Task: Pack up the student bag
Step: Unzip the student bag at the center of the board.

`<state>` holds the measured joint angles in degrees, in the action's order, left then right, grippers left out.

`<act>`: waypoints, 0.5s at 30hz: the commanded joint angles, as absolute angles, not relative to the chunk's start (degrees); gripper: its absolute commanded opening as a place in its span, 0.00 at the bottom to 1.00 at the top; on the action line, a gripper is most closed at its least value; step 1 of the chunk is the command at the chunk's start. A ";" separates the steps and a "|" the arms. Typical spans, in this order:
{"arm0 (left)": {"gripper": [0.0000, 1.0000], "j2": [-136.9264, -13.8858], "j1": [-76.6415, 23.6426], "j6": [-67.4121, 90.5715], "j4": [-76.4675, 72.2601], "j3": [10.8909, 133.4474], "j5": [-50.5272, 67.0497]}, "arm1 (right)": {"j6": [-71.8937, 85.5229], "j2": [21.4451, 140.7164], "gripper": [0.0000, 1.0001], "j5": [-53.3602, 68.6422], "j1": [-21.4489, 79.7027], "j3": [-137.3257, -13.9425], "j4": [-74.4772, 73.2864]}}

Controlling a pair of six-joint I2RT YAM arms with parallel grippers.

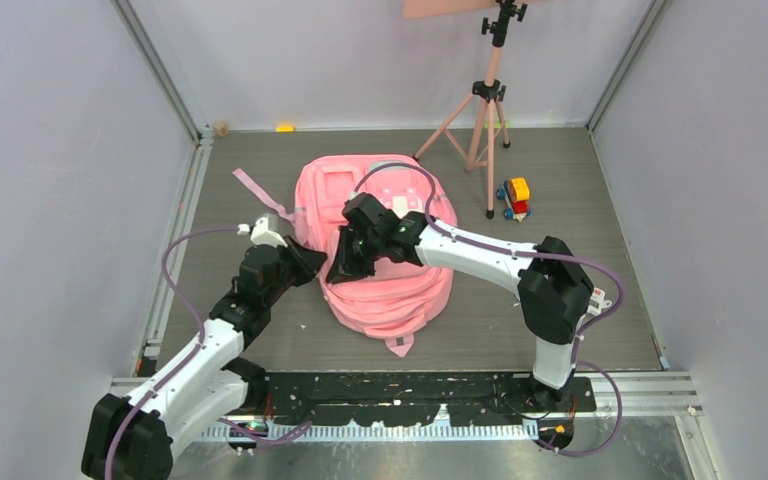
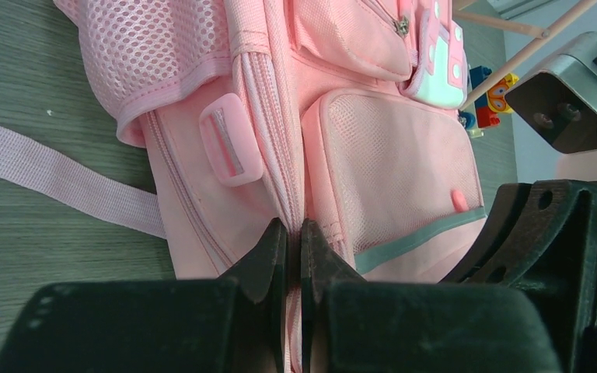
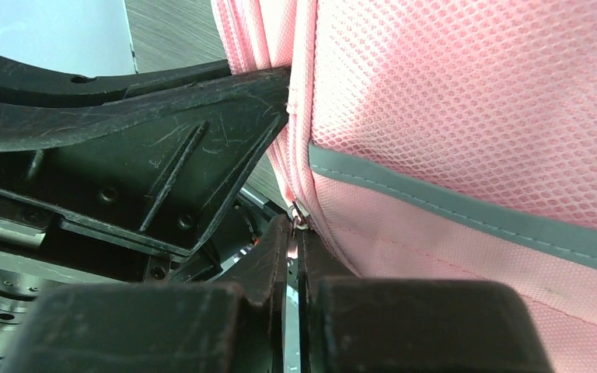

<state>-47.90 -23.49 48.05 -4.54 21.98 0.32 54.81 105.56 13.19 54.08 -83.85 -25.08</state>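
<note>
The student bag (image 1: pixel 400 290), a big soft pink backpack, lies flat in the middle of the table. My left gripper (image 1: pixel 312 262) meets its left side. In the left wrist view this gripper (image 2: pixel 294 230) is shut on the zipper seam of the bag (image 2: pixel 389 155), with fabric pinched between the jaws. My right gripper (image 1: pixel 344 268) comes in from the right, close beside the left one. In the right wrist view it (image 3: pixel 296 230) is shut on a small metal zipper pull (image 3: pixel 300 214) at the bag's edge (image 3: pixel 466 116).
A pink tripod (image 1: pixel 487 110) stands at the back right, with a colourful toy vehicle (image 1: pixel 515 198) by its foot. A loose pink strap (image 1: pixel 260 196) trails off the bag to the back left. Grey walls close in three sides.
</note>
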 commanded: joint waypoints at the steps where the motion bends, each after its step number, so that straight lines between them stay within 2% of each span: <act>1: 0.00 -43.17 -25.66 49.23 -5.36 22.01 11.42 | 55.52 106.69 0.09 -2.92 48.36 -88.71 -6.77; 4: 0.00 -41.49 -25.66 47.83 -2.07 23.22 9.43 | 53.95 105.78 0.16 -3.81 48.34 -87.81 -6.84; 7: 0.02 -39.77 -25.66 45.91 3.38 24.70 5.28 | 51.45 102.89 0.32 -4.86 48.32 -86.12 -6.79; 12: 0.27 -38.89 -25.66 42.87 10.93 27.81 0.55 | 47.88 95.81 0.56 -4.95 48.22 -81.81 -7.08; 15: 0.45 -39.38 -25.66 40.40 15.49 30.43 0.47 | 44.24 91.80 0.64 -5.99 47.73 -79.48 -9.24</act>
